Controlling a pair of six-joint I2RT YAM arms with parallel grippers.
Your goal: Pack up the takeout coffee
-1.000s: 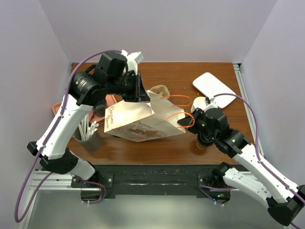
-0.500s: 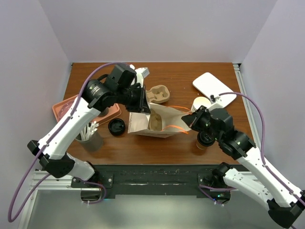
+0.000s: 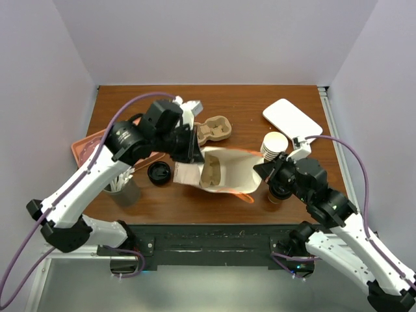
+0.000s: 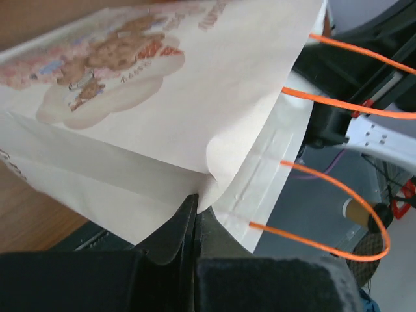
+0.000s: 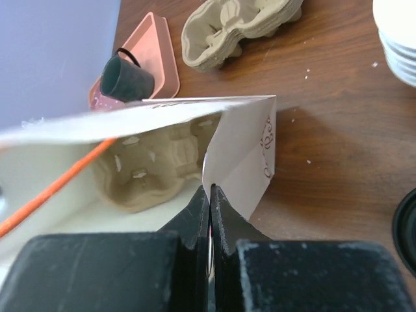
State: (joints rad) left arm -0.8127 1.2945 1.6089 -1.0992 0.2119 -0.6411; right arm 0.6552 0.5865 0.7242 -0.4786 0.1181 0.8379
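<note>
At mid-worktop [image 3: 240, 104], a printed paper bag [image 3: 237, 170] is held upright, mouth agape, stretched between two arms. The left claw [image 4: 195, 203] is pinched tight on a fold at the bag's rim, near its orange handles [image 4: 338, 195]. The right claw [image 5: 209, 190] is clamped on the opposite rim edge. A pulp cup carrier [image 5: 153, 172] sits inside the bag, and a second carrier [image 3: 214, 129] lies just behind it. The takeout coffee [image 3: 275, 196] stands outside the bag, just beside its right end. It is largely hidden beneath the right arm, in front of a stack of lidless cups [image 3: 275, 144].
</note>
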